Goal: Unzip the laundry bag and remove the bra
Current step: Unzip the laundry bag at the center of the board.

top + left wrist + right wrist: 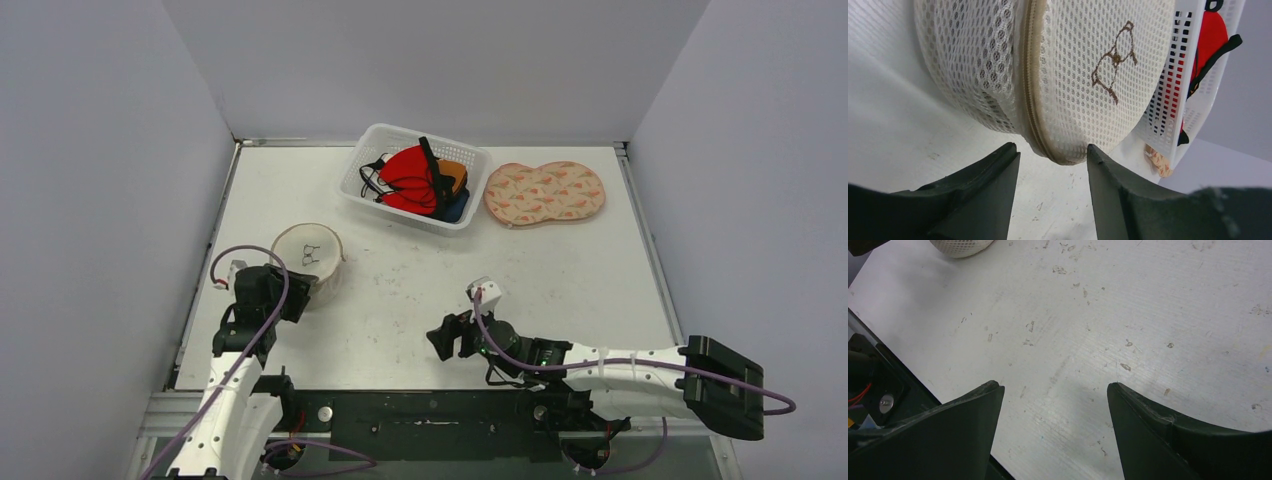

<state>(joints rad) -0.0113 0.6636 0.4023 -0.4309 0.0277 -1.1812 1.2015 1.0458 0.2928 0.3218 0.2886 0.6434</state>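
All contents of the mesh laundry bag [1088, 65] are hidden. The left gripper [1052, 147] is parted about its zipper [1028, 100], contact unclear; the right gripper [1055, 387] is spread wide, empty.

We see the laundry bag [1073, 75] filling the upper centre: white mesh, tan zipper [1029, 90] running down the seam, brown stitched motif on the face. At the bottom, the left gripper [1051, 150] has its jaws apart, with the bag's lower edge in the gap. A white basket [1168, 100] stands at the right edge with red fabric [1210, 35] inside.
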